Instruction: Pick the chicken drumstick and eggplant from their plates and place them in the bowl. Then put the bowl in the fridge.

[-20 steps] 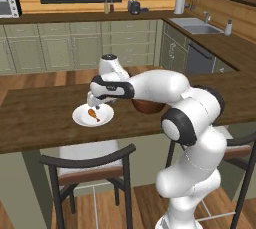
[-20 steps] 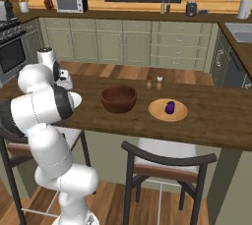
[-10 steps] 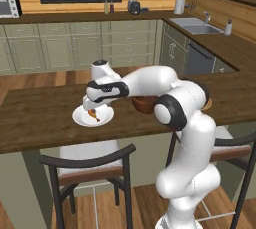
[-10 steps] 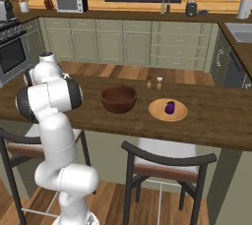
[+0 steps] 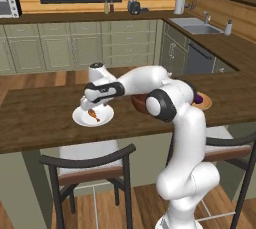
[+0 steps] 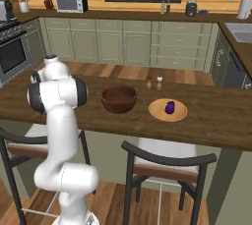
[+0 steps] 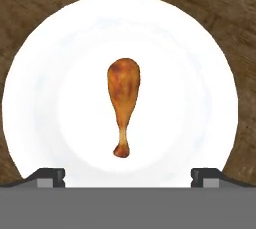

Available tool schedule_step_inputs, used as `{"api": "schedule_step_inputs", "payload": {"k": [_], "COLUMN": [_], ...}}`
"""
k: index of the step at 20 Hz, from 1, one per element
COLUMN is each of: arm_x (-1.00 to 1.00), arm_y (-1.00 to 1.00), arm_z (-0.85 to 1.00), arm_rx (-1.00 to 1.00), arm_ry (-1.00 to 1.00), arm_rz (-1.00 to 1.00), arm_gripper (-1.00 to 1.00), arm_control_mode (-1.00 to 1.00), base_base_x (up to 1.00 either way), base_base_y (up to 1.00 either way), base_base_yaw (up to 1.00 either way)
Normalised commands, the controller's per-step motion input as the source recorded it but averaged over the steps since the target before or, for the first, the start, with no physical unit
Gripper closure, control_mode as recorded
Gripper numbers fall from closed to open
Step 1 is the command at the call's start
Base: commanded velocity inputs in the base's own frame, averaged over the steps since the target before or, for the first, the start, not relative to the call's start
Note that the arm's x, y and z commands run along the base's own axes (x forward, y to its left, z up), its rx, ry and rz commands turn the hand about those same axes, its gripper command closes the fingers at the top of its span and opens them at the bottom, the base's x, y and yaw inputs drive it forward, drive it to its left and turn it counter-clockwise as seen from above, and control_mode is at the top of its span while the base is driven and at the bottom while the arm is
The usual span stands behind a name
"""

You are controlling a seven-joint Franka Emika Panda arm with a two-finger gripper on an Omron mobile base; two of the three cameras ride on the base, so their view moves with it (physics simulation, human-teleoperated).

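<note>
The two-finger gripper (image 7: pixel 128 175) hangs with its jaws spread wide and nothing between them, directly over the round plain white plate (image 7: pixel 200 63); the small orange-brown chicken drumstick (image 7: pixel 122 104) lies in the plate's middle, just beyond the fingertips, thin end toward them; the deep dark reddish-brown wooden bowl (image 6: pixel 118 99) sits off to the gripper's side on the brown wooden counter (image 6: pixel 206 121); past it, the small glossy purple eggplant (image 6: pixel 170 107) rests on the round tan-orange plate (image 6: pixel 158 112).

Drumstick (image 7: pixel 122 104) on plate (image 7: pixel 200 58).
</note>
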Motion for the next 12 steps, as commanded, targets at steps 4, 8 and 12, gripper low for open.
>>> {"api": "schedule_step_inputs", "payload": {"k": [4, 8, 12], "arm_x": [0.11, 0.0, 0.07], "arm_y": [0.14, 0.0, 0.0], "arm_z": [-0.39, -0.48, -0.25], "arm_rx": [0.0, 0.0, 0.0], "arm_ry": [0.0, 0.0, -0.02], "arm_rz": [0.04, 0.04, 0.03], "arm_gripper": [-1.0, -1.0, -1.0], "arm_control_mode": [-1.0, -1.0, -1.0], "base_base_x": [0.0, 0.0, 0.0], "base_base_y": [0.0, 0.0, 0.0], "base_base_yaw": [0.0, 0.0, 0.0]}}
